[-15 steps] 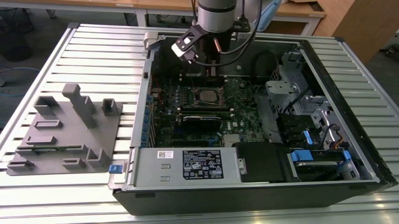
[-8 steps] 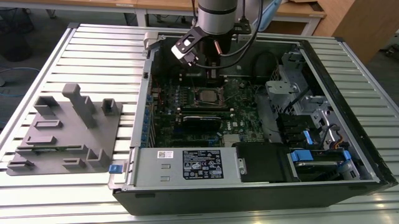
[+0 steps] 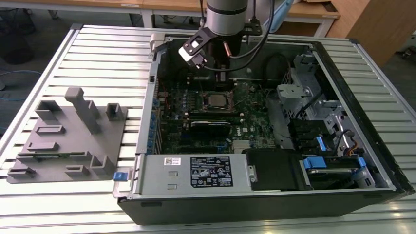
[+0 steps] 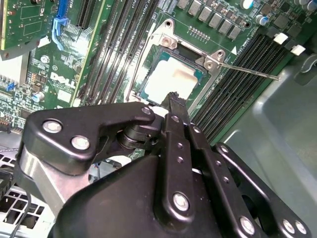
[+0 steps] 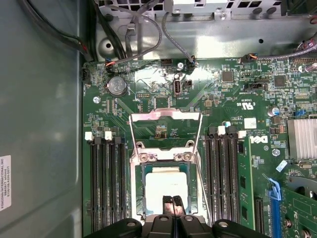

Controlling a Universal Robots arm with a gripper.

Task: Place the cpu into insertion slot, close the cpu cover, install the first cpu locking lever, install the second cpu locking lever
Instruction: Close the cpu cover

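The cpu lies flat in the insertion slot on the green motherboard, its pale metal face up; it also appears in the second wrist view as the cpu and in the exterior view as the cpu. The cpu cover, a silvery frame, stands swung back open from its hinge. A thin locking lever sticks out sideways from the socket. My gripper is shut with nothing between its fingers, tips over the chip's edge; whether they touch it I cannot tell. In the exterior view the gripper hangs over the socket's far side.
Black memory slots flank the socket on both sides. Cables run along the case wall beyond the board. A black card and power supply sit nearer the case front. A grey fixture plate lies on the exterior view's left.
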